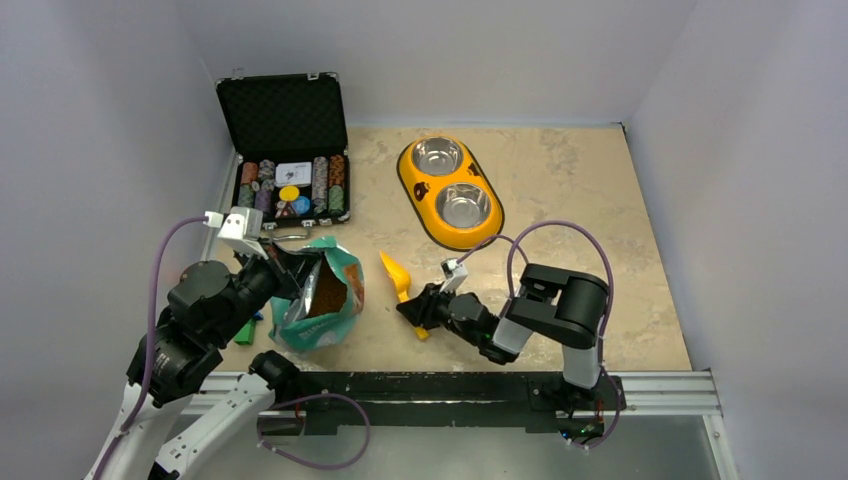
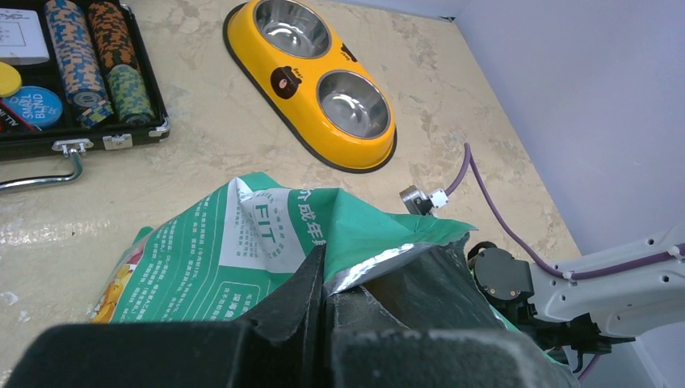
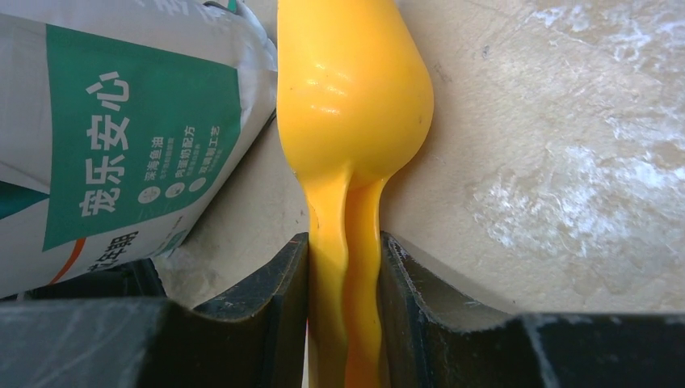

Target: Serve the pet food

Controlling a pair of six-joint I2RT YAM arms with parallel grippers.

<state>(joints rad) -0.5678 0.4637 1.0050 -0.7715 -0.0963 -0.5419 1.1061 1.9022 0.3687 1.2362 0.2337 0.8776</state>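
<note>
the pet food shows as a brown mass inside the open teal pouch at the surface's front left. the left hand is clenched on the pouch rim, just beside the food. the right hand grasps the yellow scoop by its handle, right of the pouch.

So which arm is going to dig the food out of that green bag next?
Probably the right: the right gripper clamps the yellow scoop by its handle, beside the open pouch. The left gripper is pinching the pouch's rim, leaving the kibble exposed.
</note>
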